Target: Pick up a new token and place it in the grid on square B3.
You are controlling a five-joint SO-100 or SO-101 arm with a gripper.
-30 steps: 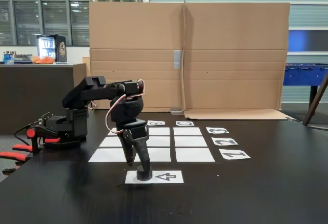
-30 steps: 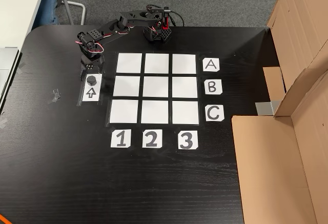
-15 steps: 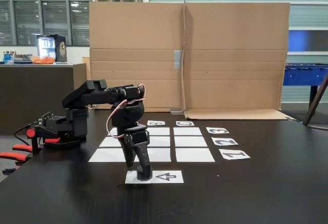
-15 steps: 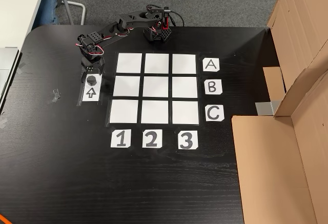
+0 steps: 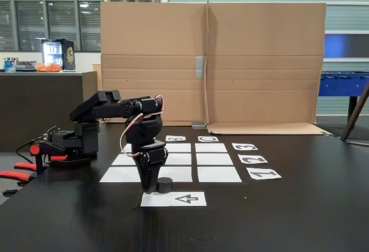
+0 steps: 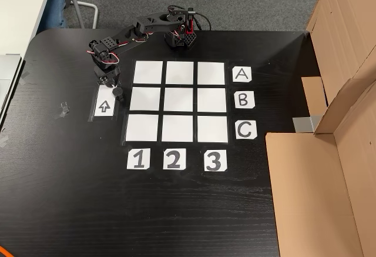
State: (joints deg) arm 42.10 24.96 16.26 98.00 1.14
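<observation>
Black token (image 5: 165,184), light and rigid, sits on the table beside the closed, empty hand.

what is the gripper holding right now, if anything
The gripper holds nothing; the small dark grey cylindrical token rests on the table at the edge of the white paper sheet printed with an arrow.

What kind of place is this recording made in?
Probably an office or lab common room: large windows, a foosball table, and a black table screened by cardboard sheets.
</observation>
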